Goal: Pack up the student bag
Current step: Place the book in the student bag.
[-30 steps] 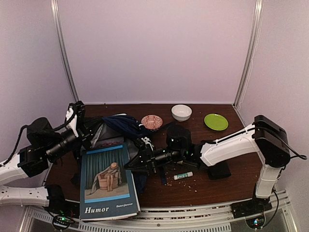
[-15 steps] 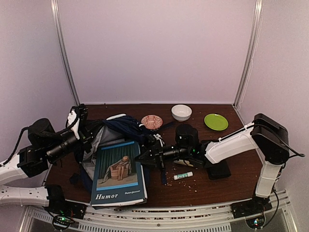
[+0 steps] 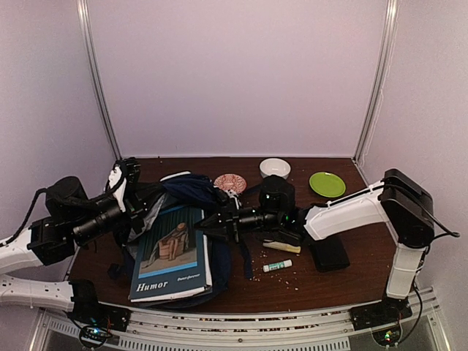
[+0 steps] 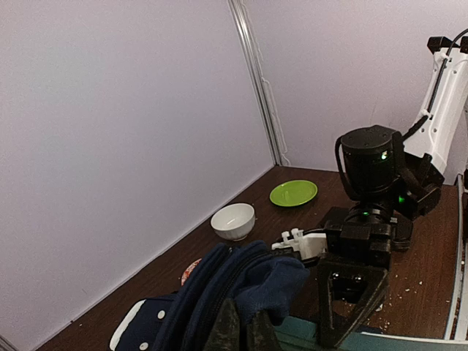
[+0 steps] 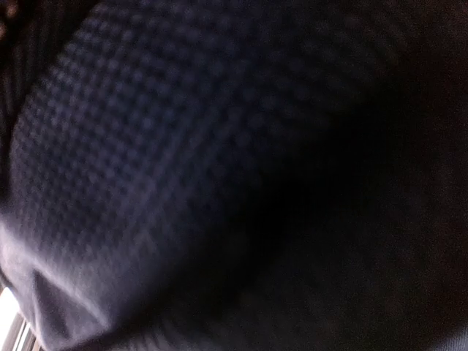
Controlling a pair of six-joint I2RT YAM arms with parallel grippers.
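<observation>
Bag first: student bag (image 3: 184,184) lies on its back at the left-centre of the table (image 3: 329,281), mouth facing up and toward the near edge. Its upper rim is lifted, presumably so the opening gapes for loading.

Humor book (image 3: 172,252) sits tilted in that mouth, top edge under the raised rim and lower half out over the bag's front. Looks like mid-insertion, not seated yet.

Left arm reaches in low from the left, forearm near level. Left gripper (image 4: 238,330) has its fingers pressed together on the navy rim fabric, holding it up.

Right arm stretches across from the right, wrist horizontal. Right gripper (image 3: 207,223) is closed at the book's upper right edge and appears to pinch it; the right wrist view shows only dark bag fabric close up.

Black case (image 3: 329,254) and glue stick (image 3: 277,266) wait to the right, unpacked.
</observation>
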